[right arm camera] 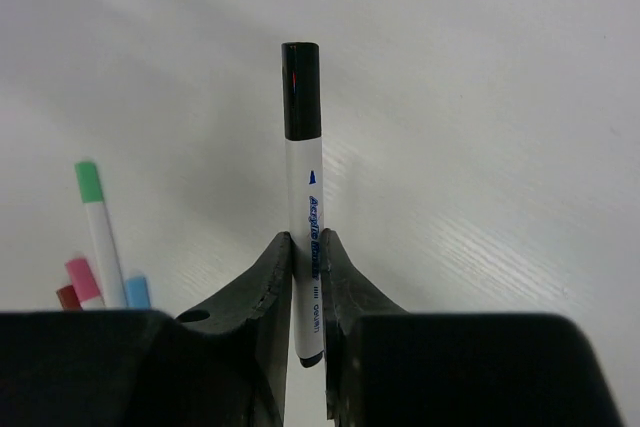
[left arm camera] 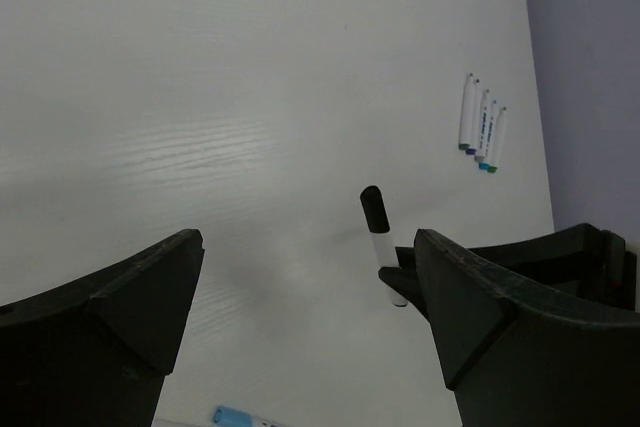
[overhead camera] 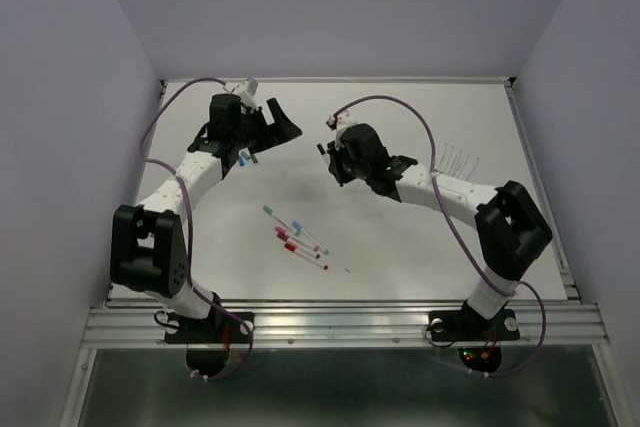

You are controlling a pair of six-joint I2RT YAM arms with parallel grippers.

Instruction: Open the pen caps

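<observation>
Uncapping of one pen [right arm camera: 310, 197] is the step in hand. On the left, the left hand [left arm camera: 305, 257] is spread to its full width with nothing between its fingers, held above the counter [overhead camera: 400, 237] and turned toward the other arm. Nearer the middle, the pen is clamped by its white barrel in the almost closed right hand [right arm camera: 305, 247], its black cap [right arm camera: 301, 92] pointed out toward the left hand. The next move is judged to call for the left hand to be lined up around that cap, closed on it and drawn straight away. Loose pens [overhead camera: 295, 237] are scattered nearer the arm bases, and a row of pens [overhead camera: 455, 159] is laid near the right edge; bare counter is seen between the two hands, so room is judged ample.
</observation>
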